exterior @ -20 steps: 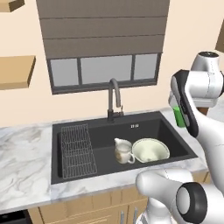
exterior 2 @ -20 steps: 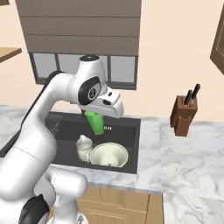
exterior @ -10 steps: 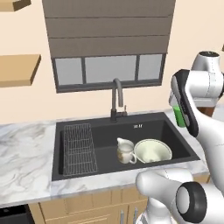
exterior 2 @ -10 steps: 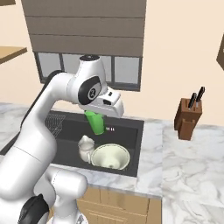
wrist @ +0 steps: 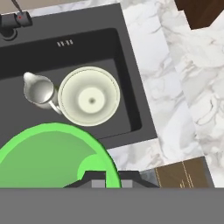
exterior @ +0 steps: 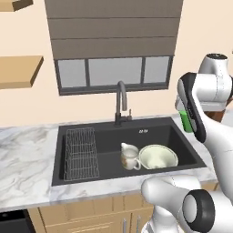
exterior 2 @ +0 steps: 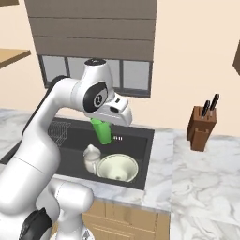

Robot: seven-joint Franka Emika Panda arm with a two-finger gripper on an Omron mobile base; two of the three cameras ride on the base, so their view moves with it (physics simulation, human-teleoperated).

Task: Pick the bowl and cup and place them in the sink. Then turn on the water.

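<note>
The bright green cup (exterior: 185, 121) (exterior 2: 101, 131) (wrist: 52, 157) hangs in the air above the right side of the black sink (exterior: 104, 136) (exterior 2: 137, 144) (wrist: 87, 48). My gripper (exterior: 187, 117) (exterior 2: 101, 123) (wrist: 111, 177) is shut on it. The pale cream-green bowl (exterior: 158, 157) (exterior 2: 117, 168) (wrist: 89, 96) rests upright on the sink floor, right of centre and well below the cup. The dark gooseneck faucet (exterior: 120, 102) (wrist: 15, 19) stands at the back rim, and no water runs from it.
A cream handled jug (exterior: 129, 156) (exterior 2: 91, 158) (wrist: 39, 89) stands in the basin touching the bowl's left side. A wire rack (exterior: 82, 152) (exterior 2: 58, 129) fills the sink's left part. A wooden knife block (exterior 2: 201, 127) (wrist: 201, 11) sits on the marble counter (exterior 2: 197, 178) to the right.
Both base views have shifted slightly, so the base has moved a little. The arm holds the cup in the same pose. Bowl and jug stay put in the sink.
</note>
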